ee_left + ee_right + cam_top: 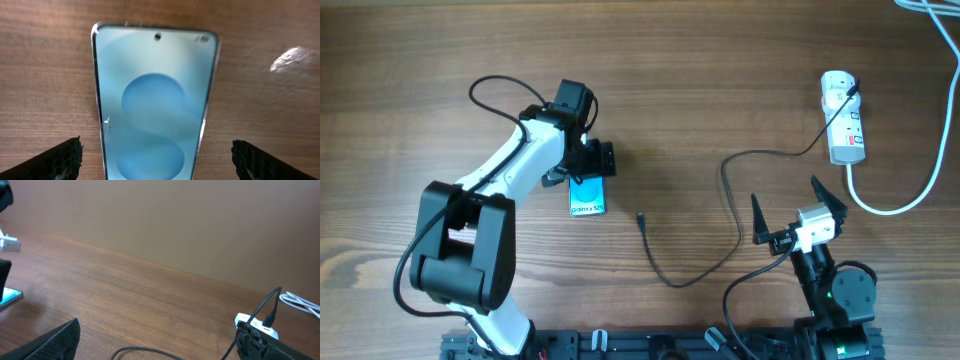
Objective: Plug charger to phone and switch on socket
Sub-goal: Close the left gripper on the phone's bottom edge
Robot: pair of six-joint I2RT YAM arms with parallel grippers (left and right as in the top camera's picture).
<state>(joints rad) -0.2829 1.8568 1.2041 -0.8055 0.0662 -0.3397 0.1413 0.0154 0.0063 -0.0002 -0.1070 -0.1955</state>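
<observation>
Hovering over phone (588, 200) with left gripper (588, 168) wide; right gripper (784, 190) wide, empty. Risk: skidding phone across bench (440, 60) on off-centre closing, away from charger (641, 218) tip at 4 o'clock.

Noted left arm (510, 165) stretched forward, left gripper (582, 170) facing down, jaws wide apart. Noted right arm (820, 272) folded low, right gripper (785, 195) aimed forward, jaws equally wide.
</observation>
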